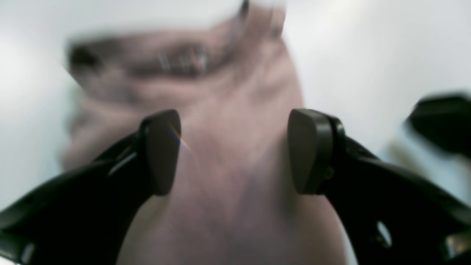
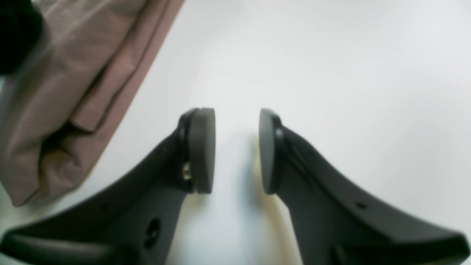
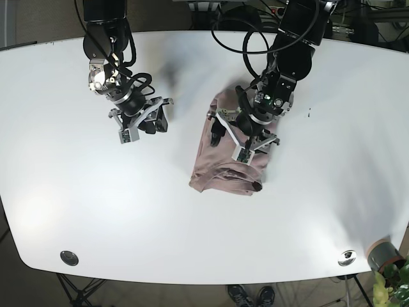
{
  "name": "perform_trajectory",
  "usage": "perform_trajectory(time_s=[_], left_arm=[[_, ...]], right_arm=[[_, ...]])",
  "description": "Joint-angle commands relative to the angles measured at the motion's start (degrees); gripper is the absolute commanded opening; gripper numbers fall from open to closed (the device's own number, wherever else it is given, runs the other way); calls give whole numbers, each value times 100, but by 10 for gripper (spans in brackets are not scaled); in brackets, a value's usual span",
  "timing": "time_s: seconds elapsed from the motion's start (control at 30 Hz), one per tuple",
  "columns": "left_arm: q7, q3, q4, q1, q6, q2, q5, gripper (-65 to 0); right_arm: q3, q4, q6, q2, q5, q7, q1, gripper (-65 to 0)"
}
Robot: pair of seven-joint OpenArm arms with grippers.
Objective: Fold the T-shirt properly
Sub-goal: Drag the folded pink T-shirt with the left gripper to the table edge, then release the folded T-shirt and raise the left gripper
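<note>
A dusty-pink T-shirt [image 3: 223, 169] lies bunched and partly folded on the white table [image 3: 96, 204], right of centre. My left gripper [image 3: 236, 142] hangs over its upper part. In the blurred left wrist view the left gripper [image 1: 235, 151] is open, its jaws wide apart, with the T-shirt [image 1: 228, 110] beneath and nothing between the pads. My right gripper [image 3: 146, 126] is to the left of the shirt, apart from it. In the right wrist view the right gripper [image 2: 235, 151] is nearly shut and empty over bare table, with the T-shirt [image 2: 73, 92] edge at upper left.
Round metal fittings [image 3: 69, 258] sit near the table's front edge. A potted plant [image 3: 390, 268] stands off the front right corner. Cables hang behind the arms at the back. A dark blurred shape [image 1: 441, 121] shows at the right of the left wrist view.
</note>
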State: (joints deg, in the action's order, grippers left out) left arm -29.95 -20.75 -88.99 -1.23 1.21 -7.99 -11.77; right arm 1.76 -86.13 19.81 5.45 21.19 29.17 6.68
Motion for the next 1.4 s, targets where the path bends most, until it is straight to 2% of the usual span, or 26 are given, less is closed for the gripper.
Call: perform_trajectory(time_s=[0.0,0.17,0.27,0.7,0.8,1.0,1.1,1.23,1.37], left_arm=[[257,23,350,-39,-64,-14,-14,-217],[670,445,1378,84,-38,-32,-32,-217],[705,770,1598,128,-29,-243,-41,-217],[688,1526,1906,242,24,-1957,-49,-217],[688,1772,2345,207,498,-2291,-49,-217],[741,2845,3761,-162,1826,-2660,-23,-217],[811,2959,4490,-487,2309,-2933,-23,-219],[1330,2959,5220,-734,2564,-3232,-23,-218],[1549,2950,5466,-716,2652,-3513,-23,-218]], right_arm=[[4,-121,80,-13,83,-99,-74,-463],[4,-121,80,-13,83,-90,-66,-463],[4,-121,80,-13,83,-90,-66,-463],[4,-394,71,-22,83,-90,-57,-463],[4,-420,71,-22,83,-90,-66,-463],[4,-429,71,-22,83,-90,-57,-463],[4,-622,71,-22,83,-90,-4,-463],[-13,-816,71,-40,83,-90,145,-463],[-22,-930,71,-40,74,-90,172,-463]])
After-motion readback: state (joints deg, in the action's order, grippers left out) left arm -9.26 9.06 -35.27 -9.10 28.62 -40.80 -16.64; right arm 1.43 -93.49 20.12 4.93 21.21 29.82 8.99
